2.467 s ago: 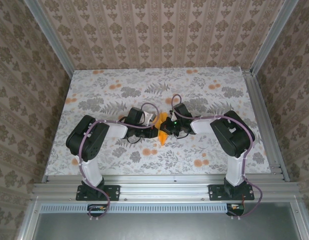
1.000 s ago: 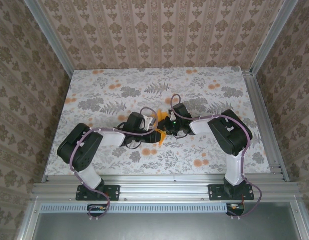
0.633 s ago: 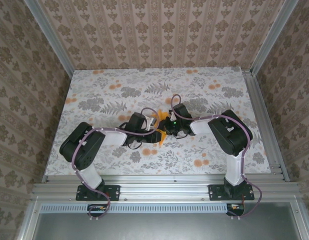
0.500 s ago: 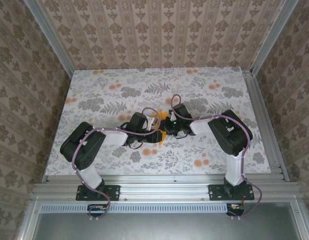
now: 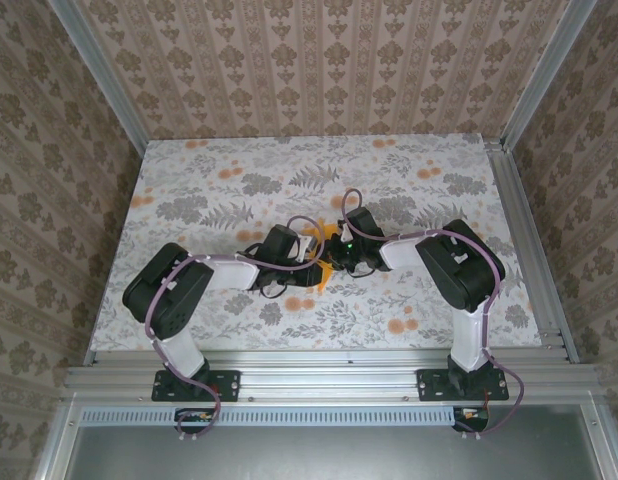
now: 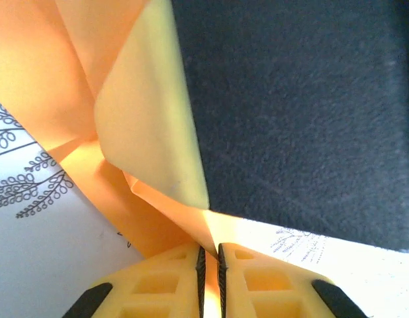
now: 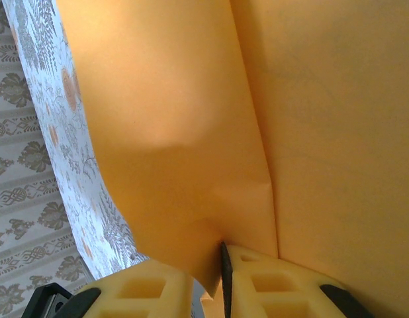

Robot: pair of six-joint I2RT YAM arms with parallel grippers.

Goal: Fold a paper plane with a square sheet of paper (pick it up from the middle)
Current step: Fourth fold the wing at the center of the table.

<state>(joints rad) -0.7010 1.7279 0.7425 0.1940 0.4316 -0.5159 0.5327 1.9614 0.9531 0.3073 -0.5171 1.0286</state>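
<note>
Left gripper [image 6: 209, 265]: jaws slightly open, closing on a fold of the orange paper [image 6: 135, 126]. Right gripper [image 7: 223, 275]: part open at the paper's edge. Both mid-table [image 5: 189, 190], wrists crowding the paper.

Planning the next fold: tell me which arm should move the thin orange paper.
Left, probably. The left gripper is closing on a pointed folded tip of the thin bright orange paper sheet, which looks free to swing. The right gripper is part open at the edge of a broad flat span, better suited as the anchor.
</note>
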